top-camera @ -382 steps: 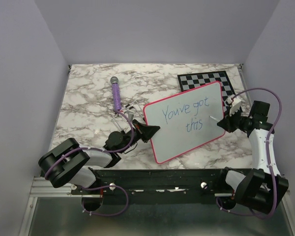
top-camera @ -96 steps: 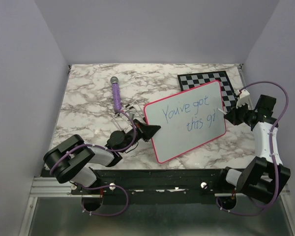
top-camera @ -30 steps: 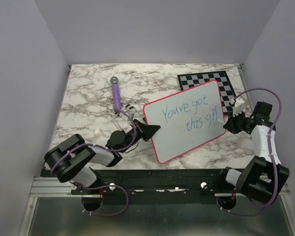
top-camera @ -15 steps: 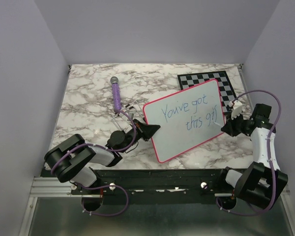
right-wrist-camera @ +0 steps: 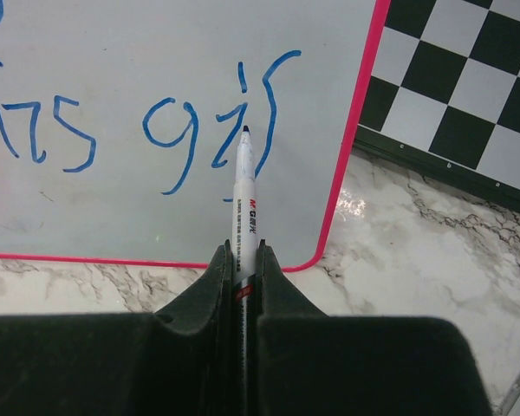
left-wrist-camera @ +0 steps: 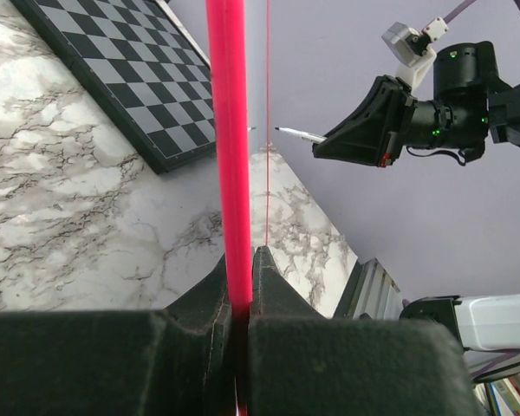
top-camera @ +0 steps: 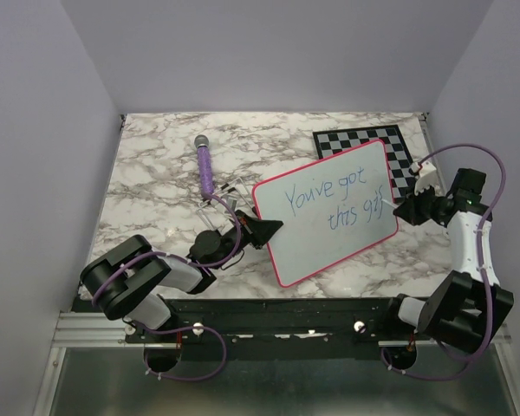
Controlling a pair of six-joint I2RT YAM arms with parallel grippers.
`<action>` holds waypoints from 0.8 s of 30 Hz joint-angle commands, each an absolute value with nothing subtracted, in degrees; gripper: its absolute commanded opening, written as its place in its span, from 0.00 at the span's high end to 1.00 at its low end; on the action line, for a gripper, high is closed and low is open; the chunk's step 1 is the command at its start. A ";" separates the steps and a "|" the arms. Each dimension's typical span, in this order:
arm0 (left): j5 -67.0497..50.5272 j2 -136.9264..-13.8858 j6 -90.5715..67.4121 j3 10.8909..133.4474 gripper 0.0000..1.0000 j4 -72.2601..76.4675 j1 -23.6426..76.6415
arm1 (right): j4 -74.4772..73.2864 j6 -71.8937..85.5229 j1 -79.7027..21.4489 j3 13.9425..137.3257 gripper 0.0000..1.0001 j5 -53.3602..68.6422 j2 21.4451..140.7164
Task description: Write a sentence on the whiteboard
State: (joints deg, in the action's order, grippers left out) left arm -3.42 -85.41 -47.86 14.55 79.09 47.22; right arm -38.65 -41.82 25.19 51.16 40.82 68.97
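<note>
The whiteboard [top-camera: 325, 212], white with a pink-red rim, stands tilted over the marble table, its left edge clamped by my left gripper [top-camera: 264, 230], which is shut on the rim [left-wrist-camera: 229, 173]. The sentence [top-camera: 334, 201] in blue reads "You've got this gif", the last letters [right-wrist-camera: 217, 121] close up in the right wrist view. My right gripper [top-camera: 405, 208] is shut on a white marker [right-wrist-camera: 243, 204], whose tip sits just off the board at the last letter. From the left wrist view the right gripper [left-wrist-camera: 325, 139] and the marker tip show beyond the rim.
A grey-and-black chessboard [top-camera: 403, 152] lies flat behind the whiteboard's right end, also seen as chessboard [right-wrist-camera: 468, 95] beside the marker. A purple wand-like object [top-camera: 205, 166] lies at the back left. Purple walls enclose the table on three sides.
The right gripper with the marker has drawn back from the board's lower right. The "f" stroke after "gi" is on the board. Left gripper and board have stayed put.
</note>
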 commanded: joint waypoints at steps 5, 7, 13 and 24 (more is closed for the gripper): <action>-8.26 -86.92 -42.63 14.15 1.00 79.80 47.81 | -36.39 -40.69 25.14 52.73 0.99 43.07 70.75; -8.35 -86.92 -42.71 14.15 1.00 79.80 47.81 | -36.21 -40.52 25.14 52.82 0.99 43.24 71.10; -8.35 -86.75 -42.80 14.15 1.00 79.89 47.81 | -35.33 -39.73 25.14 53.44 0.99 43.15 72.86; -8.61 -87.19 -42.80 14.06 1.00 80.24 47.81 | -33.23 -38.67 25.05 53.09 0.99 42.37 74.35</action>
State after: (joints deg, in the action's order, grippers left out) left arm -3.57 -85.78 -48.14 14.57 79.22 47.20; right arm -35.90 -39.77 25.19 51.51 41.69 73.34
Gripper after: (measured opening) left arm 0.086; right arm 0.138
